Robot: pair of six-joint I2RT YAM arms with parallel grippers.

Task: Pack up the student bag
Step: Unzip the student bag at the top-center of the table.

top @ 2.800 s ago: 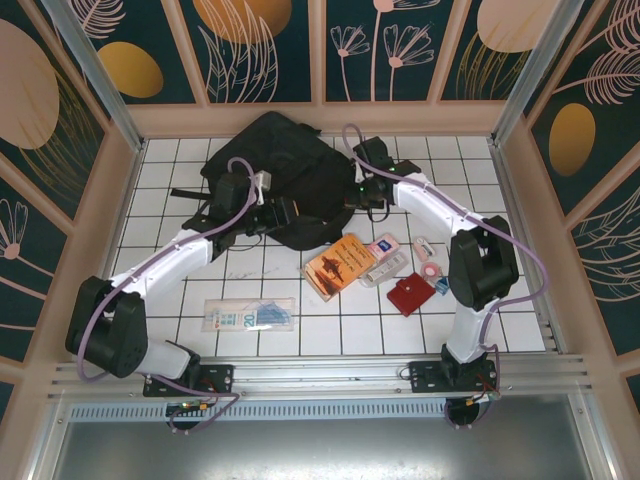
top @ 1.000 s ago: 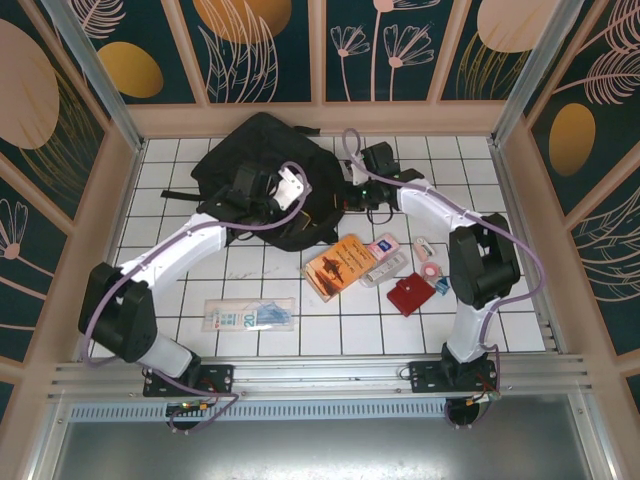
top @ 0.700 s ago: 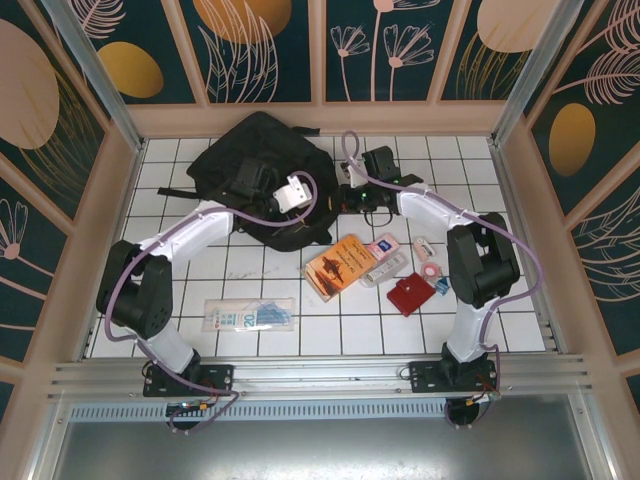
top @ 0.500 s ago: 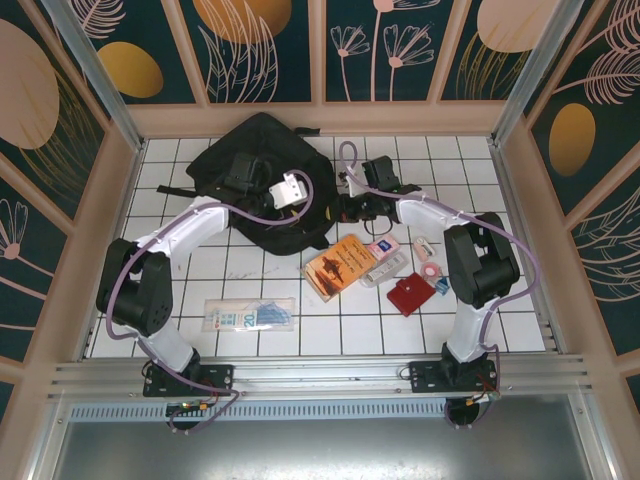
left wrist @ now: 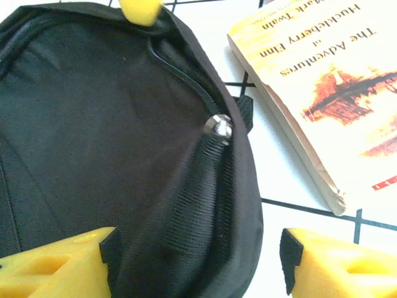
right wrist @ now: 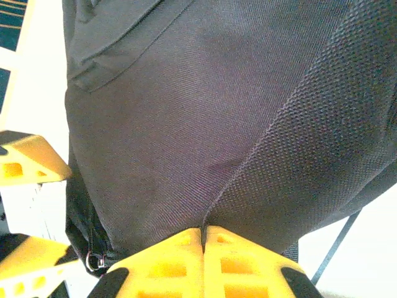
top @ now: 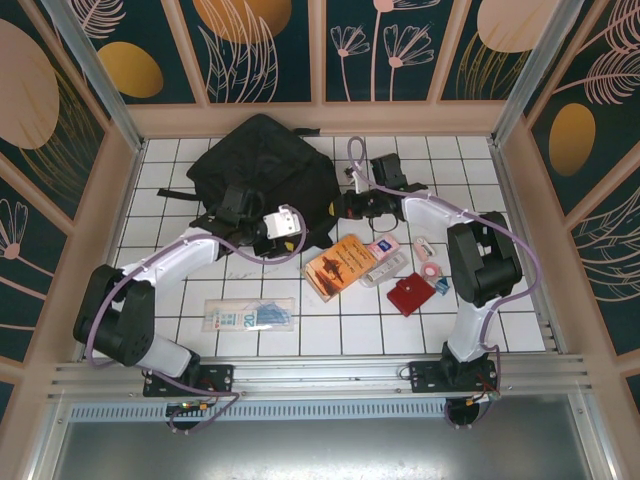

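So the big black fabric student bag (top: 262,170) is lying flat at the far side of the white tiled table (top: 330,335), zipper rim facing the arms.

The right gripper (right wrist: 203,245) is at the bag's right-hand side. Its yellow fingers are pressed tight together, and a crease in the cloth runs straight up from where they meet. I read that as pinching a fold of the bag, probably to pin that side or lift it so the mouth can be worked.

The left gripper (left wrist: 197,264) hangs over the bag's near right corner. Its jaws are spread wide with the zippered rim sitting between them, and it's gripping nothing as far as I can see. The little metal zipper pull (left wrist: 218,126) is on the rim just ahead of the fingers. My guess is it's lining up for the pull or the rim to get the opening wider.

Nothing looks packed yet. The orange-yellow paperback book (top: 340,265) lies just beside the bag's near right corner, the red square wallet (top: 408,295) is further out past it, and the clear flat pouch (top: 250,315) lies well apart on the near side.

The fabric is floppy, so the rim could slip out when the jaws close.
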